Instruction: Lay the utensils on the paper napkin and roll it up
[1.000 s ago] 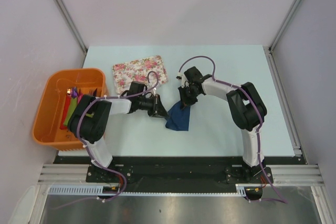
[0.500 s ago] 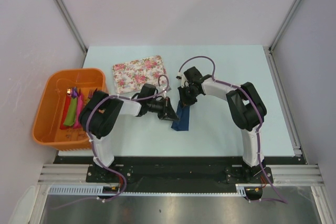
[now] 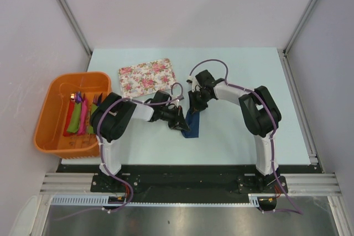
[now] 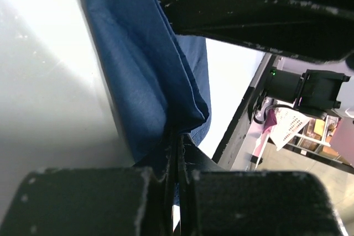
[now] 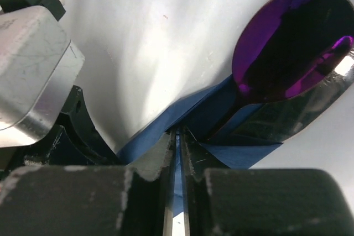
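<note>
The navy paper napkin [image 3: 192,126] lies folded into a narrow strip between the two arms. My left gripper [image 3: 180,121] is shut on its left fold; in the left wrist view the blue paper napkin [image 4: 138,70] bunches into the closed left gripper [image 4: 177,139]. At the napkin's far end is my right gripper [image 3: 194,107]. In the right wrist view the right gripper [image 5: 178,136] pinches a blue edge of the napkin [image 5: 161,120]. A purple spoon bowl [image 5: 287,37] sticks out of the fold, with a dark glossy piece [image 5: 293,117] beneath it. The other utensils are hidden.
An orange basket [image 3: 55,89] at the table's left edge holds red, pink and green rolls [image 3: 80,117]. A floral tray [image 3: 147,75] lies behind the left arm. The table's near edge and the arm bases are just below the napkin.
My left arm has swung right to the napkin and its gripper has shut on the fold. The napkin has gone from a wider bunched shape to a narrow strip. The right arm has barely moved.
</note>
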You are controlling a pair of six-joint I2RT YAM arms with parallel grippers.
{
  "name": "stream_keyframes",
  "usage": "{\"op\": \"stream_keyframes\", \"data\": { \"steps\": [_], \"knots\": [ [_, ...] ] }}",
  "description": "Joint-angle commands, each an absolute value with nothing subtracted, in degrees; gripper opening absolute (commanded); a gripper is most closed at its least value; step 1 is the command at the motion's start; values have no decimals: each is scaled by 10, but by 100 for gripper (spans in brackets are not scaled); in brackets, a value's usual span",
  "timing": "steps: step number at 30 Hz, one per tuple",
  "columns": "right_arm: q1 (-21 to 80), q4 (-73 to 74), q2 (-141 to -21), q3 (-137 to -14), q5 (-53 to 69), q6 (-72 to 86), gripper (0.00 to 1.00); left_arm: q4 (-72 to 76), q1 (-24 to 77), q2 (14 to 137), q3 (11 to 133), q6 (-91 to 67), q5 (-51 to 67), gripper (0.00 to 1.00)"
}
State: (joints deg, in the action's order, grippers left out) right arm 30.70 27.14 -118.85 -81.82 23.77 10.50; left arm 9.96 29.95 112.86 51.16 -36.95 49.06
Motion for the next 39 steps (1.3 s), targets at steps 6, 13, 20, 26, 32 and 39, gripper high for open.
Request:
{"op": "stream_keyframes", "data": {
  "steps": [6,13,20,26,32,39],
  "knots": [
    [237,174,-1150,-762,407,136,14,52,297,1140,529,-309,436,0],
    [213,84,-1155,-710,487,204,12,47,297,1142,536,-304,438,0],
    [213,49,-1158,-683,503,233,13,53,297,1140,535,-306,444,0],
    [224,82,-1181,-676,449,200,5,128,298,1103,525,-365,477,0],
    [225,86,-1203,-672,420,188,0,245,310,1065,514,-458,502,0],
    [228,75,-1208,-664,412,190,0,305,343,1084,524,-493,515,0]
  ]
}}
